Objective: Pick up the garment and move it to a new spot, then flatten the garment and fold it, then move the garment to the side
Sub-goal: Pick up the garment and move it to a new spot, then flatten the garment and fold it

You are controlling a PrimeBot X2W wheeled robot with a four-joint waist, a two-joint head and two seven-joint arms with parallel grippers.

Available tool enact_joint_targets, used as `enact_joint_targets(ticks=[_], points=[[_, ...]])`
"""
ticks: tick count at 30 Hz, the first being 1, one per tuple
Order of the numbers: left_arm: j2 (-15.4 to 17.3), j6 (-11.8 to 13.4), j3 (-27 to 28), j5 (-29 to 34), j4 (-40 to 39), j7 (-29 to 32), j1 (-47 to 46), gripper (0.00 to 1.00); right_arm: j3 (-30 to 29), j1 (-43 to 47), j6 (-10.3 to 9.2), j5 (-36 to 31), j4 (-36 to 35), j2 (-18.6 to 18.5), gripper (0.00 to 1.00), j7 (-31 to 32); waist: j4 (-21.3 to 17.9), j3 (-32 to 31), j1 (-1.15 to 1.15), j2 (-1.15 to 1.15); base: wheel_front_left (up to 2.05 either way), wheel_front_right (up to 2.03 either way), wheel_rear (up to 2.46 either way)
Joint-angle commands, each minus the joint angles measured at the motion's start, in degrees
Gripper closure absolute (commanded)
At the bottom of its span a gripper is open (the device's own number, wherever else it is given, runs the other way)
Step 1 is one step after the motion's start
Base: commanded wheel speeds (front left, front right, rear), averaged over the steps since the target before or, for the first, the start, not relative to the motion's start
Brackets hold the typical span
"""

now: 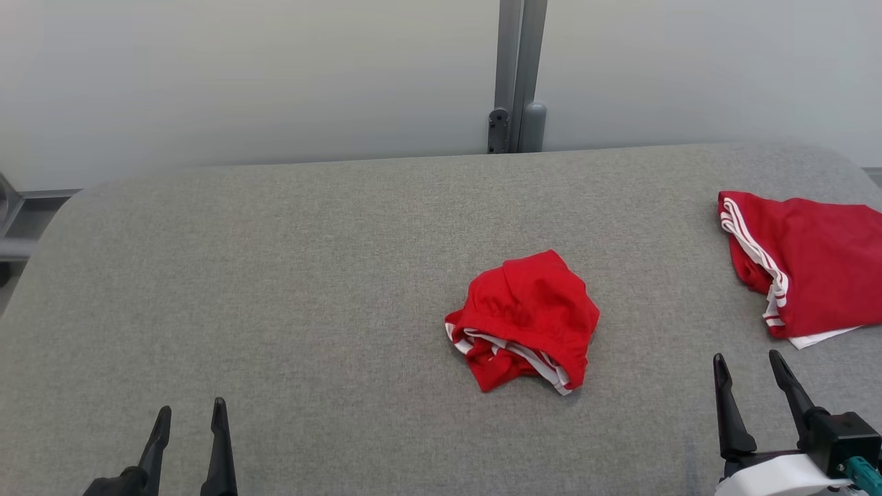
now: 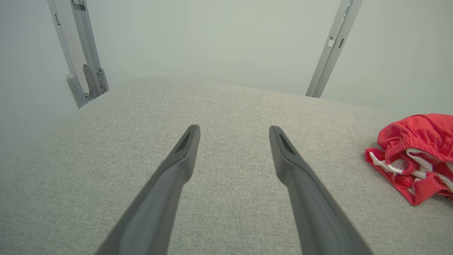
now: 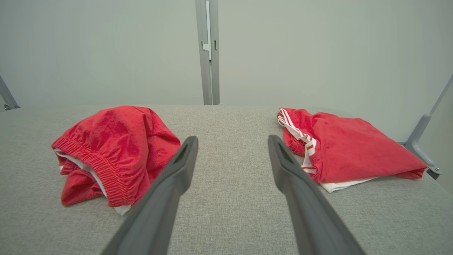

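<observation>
**The crumpled garment (image 1: 524,320) lies loose in the middle, jaws wide on both sides**

The crumpled garment is a red heap with a gathered waistband and white stripes. It sits on the grey cloth-covered table (image 1: 275,275), a little right of centre and nearer the front edge than the back. Nothing touches it.

The left gripper (image 1: 192,406) is at the lower left, well apart from the heap, with its two dark fingers spread wide and nothing between them. In the left wrist view only bare grey cloth lies between the fingers, and the heap sits off to the right.

The right gripper (image 1: 747,356) is at the lower right, also spread wide and empty. It is near the heap but not touching it. In the right wrist view the heap lies to the left of its fingers and a folded garment (image 1: 813,265), red with white side stripes and a white edge showing underneath, lies flat to their right.

The folded garment rests at the table's right edge, well apart from the heap. A grey metal post (image 1: 520,69) stands against the pale wall (image 1: 241,76) behind the table.
</observation>
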Motion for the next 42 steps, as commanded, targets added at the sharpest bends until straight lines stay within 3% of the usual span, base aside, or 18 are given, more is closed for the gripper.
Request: enact_joint_targets(ticks=[1,12,20,42], points=[[-0.4,-0.5,0.6,0.9,-0.1,0.0,0.7,0.0,-0.1,0.6,-0.08,0.1,0.3,0.2,0.0,-0.1,-0.3,-0.1,0.0,0.0,0.0,0.0,0.0],[-2.1,-1.4,0.7,3.0,-0.5,0.0,0.6,0.0,0.5,-0.8,-0.08,0.1,0.9,0.5,0.0,-0.1,-1.9,0.2,0.0,0.0,0.0,0.0,0.0],[-0.1,-1.4,-2.8,1.0,0.9,0.0,0.1,0.0,1.0,-1.3,-0.08,0.1,1.2,0.5,0.0,-0.1,-2.4,0.4,0.0,0.0,0.0,0.0,0.0],[0.7,-1.4,-3.5,0.9,1.1,0.0,-0.5,0.0,4.1,-1.6,-0.08,1.8,1.3,-1.3,0.0,-0.1,-2.3,1.0,0.0,0.0,0.0,0.0,0.0]])
